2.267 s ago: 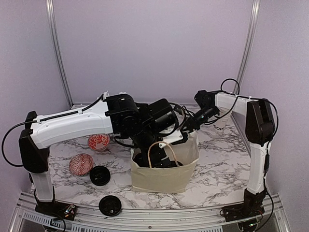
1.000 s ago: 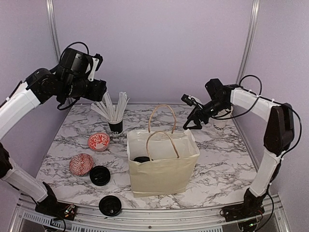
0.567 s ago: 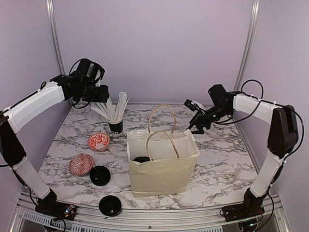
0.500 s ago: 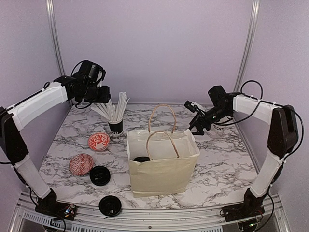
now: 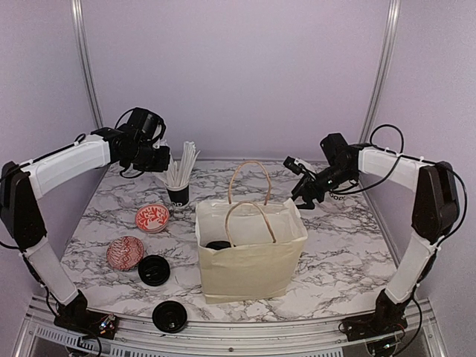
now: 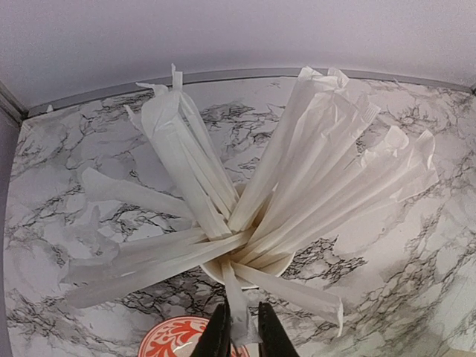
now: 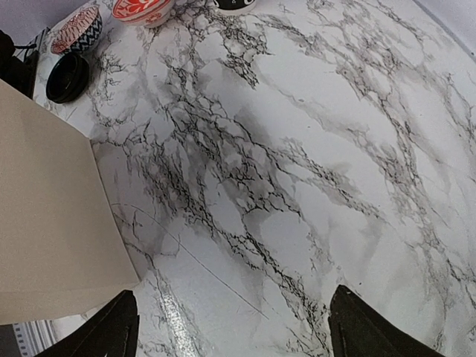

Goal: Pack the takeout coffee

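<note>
One white takeout coffee cup (image 5: 339, 198) stands at the back right, mostly hidden behind my right arm. A round black lid (image 5: 218, 245) shows inside the beige paper bag (image 5: 253, 256) in the middle of the table. My right gripper (image 5: 303, 184) hovers open above the table, between the bag's far right corner and that cup; in the right wrist view my right gripper (image 7: 236, 327) has only marble between its fingers. My left gripper (image 5: 163, 159) is at the black cup of white sticks (image 5: 177, 195). In the left wrist view my left gripper (image 6: 242, 327) is shut on one white stick (image 6: 236, 309).
Two red-patterned bowls (image 5: 152, 217) (image 5: 124, 253) sit left of the bag. Two loose black lids (image 5: 154, 270) (image 5: 169, 317) lie near the front left. The bag's looped handles (image 5: 249, 197) stand upright. Purple walls close in the back and sides of the marble table (image 5: 335, 260).
My left arm moved from over the bag to the cup of sticks and shut on one stick. My right gripper shifted slightly and narrowed a little.
</note>
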### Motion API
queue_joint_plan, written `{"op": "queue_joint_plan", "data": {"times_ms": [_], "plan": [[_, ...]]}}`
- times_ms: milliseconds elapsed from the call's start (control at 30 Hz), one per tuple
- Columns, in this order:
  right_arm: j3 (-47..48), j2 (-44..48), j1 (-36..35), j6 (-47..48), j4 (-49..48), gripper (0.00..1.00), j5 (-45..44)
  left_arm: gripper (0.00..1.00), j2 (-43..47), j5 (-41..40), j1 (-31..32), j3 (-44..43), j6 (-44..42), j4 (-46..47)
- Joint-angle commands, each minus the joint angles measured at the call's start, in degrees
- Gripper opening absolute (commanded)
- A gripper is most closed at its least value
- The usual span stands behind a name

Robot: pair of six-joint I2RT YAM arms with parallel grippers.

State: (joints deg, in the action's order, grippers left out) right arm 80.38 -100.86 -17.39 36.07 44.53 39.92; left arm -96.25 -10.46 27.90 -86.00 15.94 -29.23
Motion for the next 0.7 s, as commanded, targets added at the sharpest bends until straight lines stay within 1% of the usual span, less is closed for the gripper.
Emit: {"op": "queue_joint_plan", "data": {"times_ms": [0,33,100,167,400,467,533,600,667], "plan": [[0.3,-0.6,0.2,0.5,-0.9,0.85,0.5,0.03,0.9,1.0,-0.1,-0.1,-1.0,1.6],[0.3,-0.6,0.2,0.4,-1.0,0.85,0.5,0.00,1.2,1.0,0.0,-0.4,-1.0,1.5],[0.3,-0.7,0.3,0.3,-1.0,0.85,0.5,0.00,2.6,0.8,0.4,-1.2,-1.5,1.2],[0.3,-0.8,0.3,0.3,-1.0,0.84,0.5,0.00,4.6,0.3,1.3,-3.3,-1.7,-1.2],[0.5,-2.1,0.2,0.4,-0.7,0.84,0.6,0.00,13.4,-5.2,8.8,-16.9,-1.4,-17.5],[0.7,-2.7,0.3,0.6,-0.4,0.84,0.7,0.00,16.3,-5.5,10.7,-18.7,-0.4,-21.0],[1.0,-3.0,0.2,0.6,0.0,0.84,0.9,0.00,20.3,-5.7,12.6,-19.0,0.7,-22.3],[1.3,-3.2,0.3,0.7,0.3,0.84,1.0,0.00,23.5,-2.6,14.5,-18.5,1.0,-22.0],[1.5,-3.2,0.3,0.7,0.4,0.84,1.0,0.00,25.5,3.9,17.2,-18.3,-0.2,-21.1]]}}
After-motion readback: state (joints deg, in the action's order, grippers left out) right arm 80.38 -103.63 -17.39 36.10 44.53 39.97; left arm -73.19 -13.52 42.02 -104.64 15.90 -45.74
